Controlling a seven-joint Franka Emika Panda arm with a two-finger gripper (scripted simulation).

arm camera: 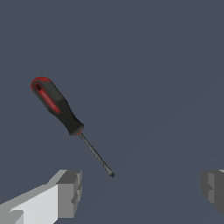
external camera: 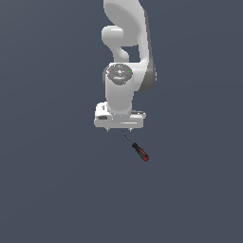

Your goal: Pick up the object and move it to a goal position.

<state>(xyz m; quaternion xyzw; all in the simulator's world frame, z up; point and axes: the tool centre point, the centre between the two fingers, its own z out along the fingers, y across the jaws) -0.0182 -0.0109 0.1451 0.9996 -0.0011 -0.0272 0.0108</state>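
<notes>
Flat slate-grey floor (external camera: 47,190) fills both views, no walls, edges or other props visible; no goal marker shows either.

Screwdriver (external camera: 137,149) lies flat on the floor, diagonal, just below the gripper (external camera: 118,127) in the exterior view and a bit toward that view's right. Handle (arm camera: 56,105) is black and red; the thin shaft (arm camera: 95,154) points back toward the gripper, tip near the jaw line. Gripper is spread wide, nothing between the fingers (arm camera: 70,192), not touching the tool.

Risks, judged from here:
- Jaws are centred nearer the shaft tip than the handle. Closing there likely pinches thin metal, which may slip or pivot out.
- Tool sits diagonal to the jaws; without wrist rotation a finger may land on it and flick it away.
- Descending too low jams the fingers on the floor.
</notes>
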